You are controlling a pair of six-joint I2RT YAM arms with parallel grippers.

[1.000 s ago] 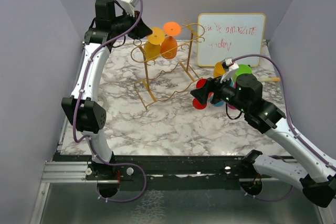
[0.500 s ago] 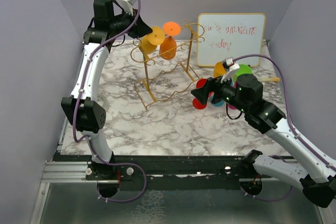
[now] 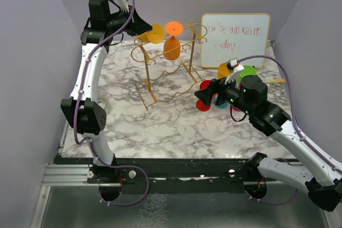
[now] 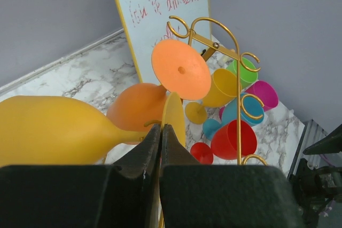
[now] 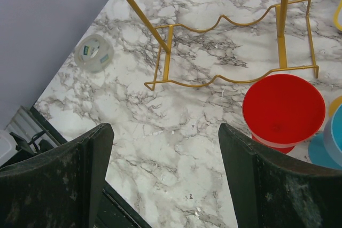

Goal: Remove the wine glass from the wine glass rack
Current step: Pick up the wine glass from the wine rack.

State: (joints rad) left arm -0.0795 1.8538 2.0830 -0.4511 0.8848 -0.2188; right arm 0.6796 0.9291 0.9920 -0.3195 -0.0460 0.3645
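The gold wire wine glass rack (image 3: 165, 76) stands at the back middle of the marble table. An orange wine glass (image 3: 171, 47) hangs upside down in it, its foot (image 4: 180, 69) uppermost. My left gripper (image 3: 142, 27) is shut on the foot rim of a yellow wine glass (image 3: 155, 33), held tilted at the rack's upper left end. In the left wrist view the yellow bowl (image 4: 48, 129) lies sideways to the left of my gripper (image 4: 160, 130). My right gripper (image 3: 205, 97) is open and empty, well above the table (image 5: 165, 153) right of the rack's base.
A whiteboard (image 3: 235, 38) leans at the back right. Several coloured glasses (image 3: 231, 78) stand in front of it, a red one (image 5: 283, 108) nearest my right gripper. A small clear round lid (image 5: 93, 53) lies on the left.
My left gripper has moved left and up with the yellow glass, tilting it away from the orange glass. The right arm has not moved.
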